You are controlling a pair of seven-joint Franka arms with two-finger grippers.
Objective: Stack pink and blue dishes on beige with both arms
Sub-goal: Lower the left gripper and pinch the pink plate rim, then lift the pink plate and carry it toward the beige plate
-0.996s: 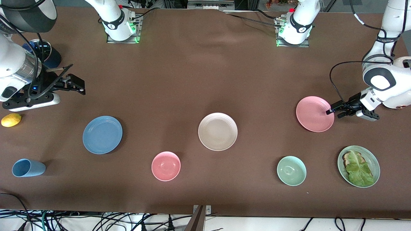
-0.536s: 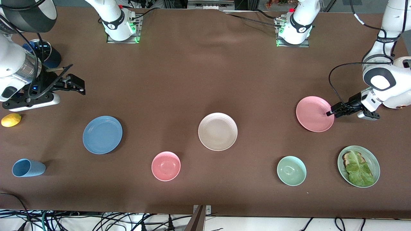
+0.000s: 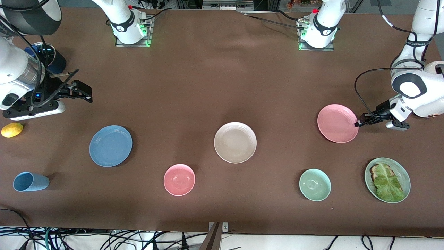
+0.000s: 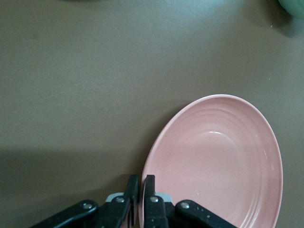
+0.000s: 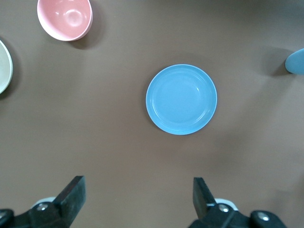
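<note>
Left tool [image 3: 359, 124] is clamped on the rim of the pink plate [image 3: 337, 123], fingers [image 4: 148, 195] pinching the edge on the side toward the left arm's end of the desk [image 3: 208, 86]. In the left wrist view the pink plate [image 4: 218, 164] looks tilted, the gripped edge raised off the desk; the rest may be touching, cannot tell. The pink plate sits near the left arm's end of the desk, farther from the front camera than the green plate with lettuce [image 3: 387, 180] and the green bowl [image 3: 315, 184].

Right tool [image 3: 78, 92] hangs released, fingers [image 5: 71, 194] spread wide, up over the desk near the right arm's end. The blue plate [image 3: 110, 146] lies flat on the desk, untouched, below the right tool in the right wrist view [image 5: 181, 99].

Beige plate [image 3: 235, 142] lies flat mid-desk, bare, between the blue and pink plates and well apart from both. Pink bowl [image 3: 179, 179] is nearer the front camera, between the blue and beige plates. Blue cup [image 3: 30, 181] lies on its side near the front corner at the right arm's end. Lemon [image 3: 12, 129] is at that same end edge.
</note>
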